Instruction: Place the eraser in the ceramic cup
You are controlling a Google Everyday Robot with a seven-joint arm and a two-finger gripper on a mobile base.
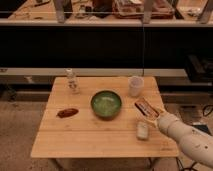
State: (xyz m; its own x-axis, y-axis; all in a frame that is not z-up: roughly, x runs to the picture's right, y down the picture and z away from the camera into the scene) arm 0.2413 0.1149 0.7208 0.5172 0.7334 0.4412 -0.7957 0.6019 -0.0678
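Tool [155, 118] over the right part of the counter [90, 137], at the end of a pale arm [187, 137] reaching in from the lower right corner. Pinched on the lower right end of the eraser [145, 108], with the rest of the block sticking out up and to the left.

Eraser flat and rectangular, dark along the edges, orange-red patterned face turned upward, lying at a slant. Placed between the green bowl [106, 104] and the counter's right edge, nearer the camera than the ceramic cup [135, 86] and clearly apart from it. Cup plain, whitish, upright near the far right side.

Counter of light wood planks. Bowl about in the middle; a whitish rounded block [143, 130] just below the eraser, beside the arm; a reddish-brown oval lump [67, 112] at left; a small clear bottle [73, 81] upright toward the far left. Behind, a long dark workbench with clutter on top. Speckled floor underneath.
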